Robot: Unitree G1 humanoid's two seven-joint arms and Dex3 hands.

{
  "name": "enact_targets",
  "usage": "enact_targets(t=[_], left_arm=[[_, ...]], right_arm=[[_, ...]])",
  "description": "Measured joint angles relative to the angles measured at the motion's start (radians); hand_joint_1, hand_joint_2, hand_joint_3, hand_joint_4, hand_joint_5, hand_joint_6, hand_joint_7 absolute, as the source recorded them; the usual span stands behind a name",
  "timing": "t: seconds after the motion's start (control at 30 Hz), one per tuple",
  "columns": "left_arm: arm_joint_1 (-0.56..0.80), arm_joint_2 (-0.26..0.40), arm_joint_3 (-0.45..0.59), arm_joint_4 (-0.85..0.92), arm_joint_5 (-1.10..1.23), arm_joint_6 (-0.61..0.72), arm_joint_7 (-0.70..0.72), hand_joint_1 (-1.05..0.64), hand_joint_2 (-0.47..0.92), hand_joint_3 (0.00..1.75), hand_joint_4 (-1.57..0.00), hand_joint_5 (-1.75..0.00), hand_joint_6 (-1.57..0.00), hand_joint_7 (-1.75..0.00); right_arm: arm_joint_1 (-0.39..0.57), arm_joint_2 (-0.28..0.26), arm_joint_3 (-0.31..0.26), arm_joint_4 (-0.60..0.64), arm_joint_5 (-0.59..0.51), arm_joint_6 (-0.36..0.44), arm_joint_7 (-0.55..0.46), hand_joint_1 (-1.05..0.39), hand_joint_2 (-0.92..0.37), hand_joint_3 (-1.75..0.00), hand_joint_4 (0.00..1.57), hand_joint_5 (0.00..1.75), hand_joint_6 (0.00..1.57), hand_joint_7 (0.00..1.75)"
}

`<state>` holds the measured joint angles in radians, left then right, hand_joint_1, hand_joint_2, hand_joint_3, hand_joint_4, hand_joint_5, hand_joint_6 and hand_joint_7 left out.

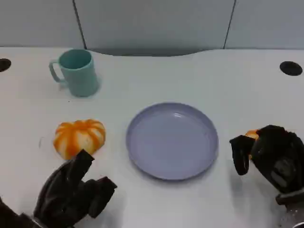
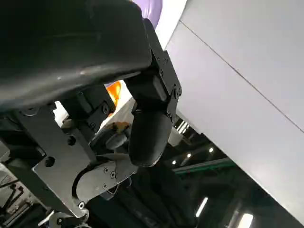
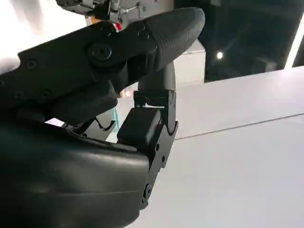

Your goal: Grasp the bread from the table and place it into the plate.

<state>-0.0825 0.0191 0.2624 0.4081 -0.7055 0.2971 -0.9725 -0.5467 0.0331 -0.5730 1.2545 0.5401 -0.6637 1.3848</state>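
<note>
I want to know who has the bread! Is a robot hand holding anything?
Something orange, mostly hidden, shows behind the right hand; whether the hand grips it cannot be told. The left hand holds nothing, beside the orange striped bread.

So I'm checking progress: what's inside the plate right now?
Nothing: the lavender plate shows only its bare inner surface. The orange-and-white bread lies on the table beside it. The right hand covers something orange beside the plate; what it is can't be told.

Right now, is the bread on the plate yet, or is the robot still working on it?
Not yet. The purple plate holds nothing. An orange-and-white bread lies on the table to its left, untouched, just beyond the left hand. The right hand, right of the plate, is in front of something orange, probably another bread, though mostly hidden; whether the hand grips it can't be told. Still left: grasping a bread, unless that is already done, carrying it over the plate and letting go.
</note>
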Motion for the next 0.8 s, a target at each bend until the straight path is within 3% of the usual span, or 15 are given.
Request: enact_targets(t=[0.07, 0.13, 0.23, 0.4, 0.5, 0.6, 0.63, 0.7, 0.77, 0.8], left_arm=[[0.0, 0.0, 0.0, 0.0, 0.0, 0.0, -0.001, -0.11, 0.15, 1.14, -1.2, -1.75, -0.97, -1.75], [0.0, 0.0, -0.001, 0.0, 0.0, 0.0, -0.002, -0.11, 0.15, 1.14, -1.2, -1.75, -0.97, -1.75], [0.0, 0.0, -0.002, 0.0, 0.0, 0.0, -0.002, -0.11, 0.15, 1.15, -1.2, -1.75, -0.97, -1.75], [0.0, 0.0, -0.002, 0.0, -0.003, 0.003, -0.003, -0.06, 0.15, 1.17, -1.18, -1.75, -0.95, -1.75], [-0.001, -0.001, -0.002, 0.002, -0.002, -0.002, -0.009, -0.13, 0.14, 1.14, -1.14, -1.75, -0.93, -1.75], [0.0, -0.008, -0.009, 0.001, 0.066, -0.164, -0.008, -0.4, 0.59, 0.36, -0.88, -1.75, -0.74, -1.75], [0.0, -0.011, -0.014, 0.0, 0.099, -0.246, -0.009, -0.44, 0.66, 0.25, -0.79, -1.75, -0.69, -1.67], [0.0, -0.014, -0.022, -0.002, 0.158, -0.408, -0.017, -0.51, 0.77, 0.09, -0.56, -1.72, -0.64, -1.31], [-0.001, -0.012, -0.026, -0.019, 0.215, -0.567, -0.014, -0.59, 0.82, 0.03, -0.43, -1.57, -0.59, -1.1], [-0.004, -0.007, -0.026, -0.03, 0.249, -0.646, -0.006, -0.62, 0.84, 0.02, -0.37, -1.34, -0.54, -0.91]], right_arm=[[0.0, 0.001, -0.001, 0.0, 0.001, -0.001, 0.007, -0.48, -0.92, -0.05, 0.92, 1.75, 1.09, 0.77], [0.0, 0.0, 0.007, 0.0, -0.009, -0.015, -0.006, -0.48, -0.92, -0.05, 0.91, 1.75, 1.03, 0.98], [0.002, -0.006, 0.023, 0.0, -0.03, -0.028, -0.025, -0.49, -0.92, -0.06, 0.91, 1.75, 0.99, 1.08], [0.003, 0.007, -0.002, -0.007, 0.003, -0.033, -0.015, -0.42, -0.91, 0.0, 0.93, 1.75, 1.1, 0.72], [0.003, 0.017, -0.016, -0.007, 0.025, -0.024, 0.002, -0.43, -0.92, -0.01, 0.92, 1.75, 1.07, 0.85], [0.003, 0.017, -0.017, -0.006, 0.025, -0.015, 0.016, -0.41, -0.92, -0.02, 0.92, 1.75, 1.01, 0.95], [0.003, 0.017, -0.018, -0.005, 0.025, -0.015, 0.018, -0.42, -0.92, -0.02, 0.92, 1.75, 1.0, 0.98], [0.003, 0.017, -0.017, -0.003, 0.022, -0.015, 0.016, -0.45, -0.92, -0.06, 0.91, 1.75, 0.98, 0.98], [0.002, 0.016, -0.007, -0.002, 0.011, -0.023, 0.005, -0.46, -0.92, -0.07, 0.92, 1.75, 0.94, 1.15], [0.002, 0.015, 0.002, -0.002, -0.002, -0.029, -0.003, -0.48, -0.92, -0.06, 0.93, 1.75, 0.93, 1.25]])
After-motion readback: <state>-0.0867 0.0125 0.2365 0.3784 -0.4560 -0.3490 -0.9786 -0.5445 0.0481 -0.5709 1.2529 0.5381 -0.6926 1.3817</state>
